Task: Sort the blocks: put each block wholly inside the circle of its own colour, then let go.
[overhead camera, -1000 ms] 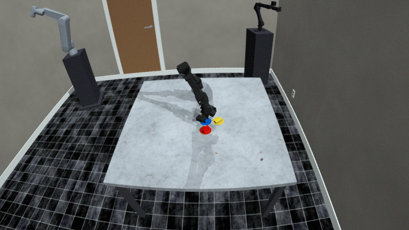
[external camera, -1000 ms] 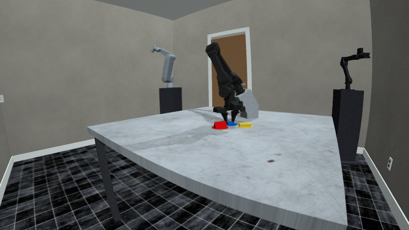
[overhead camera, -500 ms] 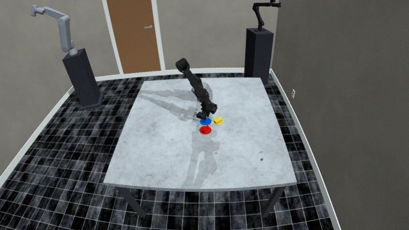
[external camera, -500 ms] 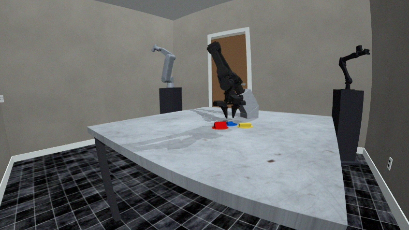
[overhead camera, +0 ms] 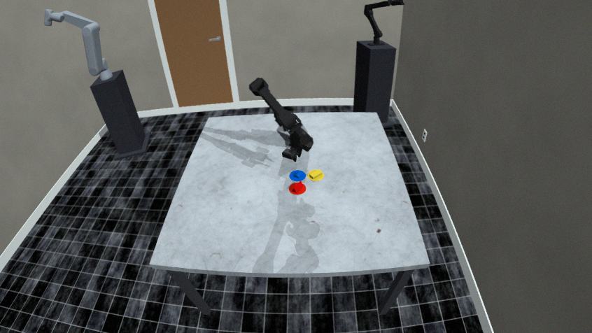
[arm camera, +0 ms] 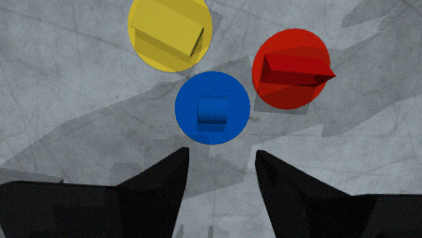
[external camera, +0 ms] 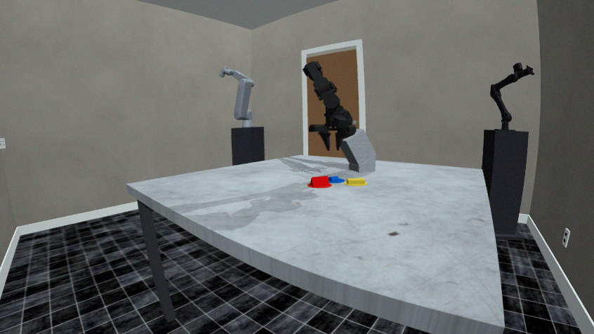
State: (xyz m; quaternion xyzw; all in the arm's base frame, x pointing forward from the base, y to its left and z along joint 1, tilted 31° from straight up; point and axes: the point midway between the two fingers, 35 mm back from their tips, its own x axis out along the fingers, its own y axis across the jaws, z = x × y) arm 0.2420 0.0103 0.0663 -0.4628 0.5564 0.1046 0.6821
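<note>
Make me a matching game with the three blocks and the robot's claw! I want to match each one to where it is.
Things:
1. blue block
2. yellow block
3. red block
4. gripper

Places or states:
A. on the red circle, one corner poking past its edge
B. lifted above the table, open, holding nothing
C. in the middle of the blue circle
D. on the yellow circle

Pairs: 1-C, 2-D, 3-A, 4-B
</note>
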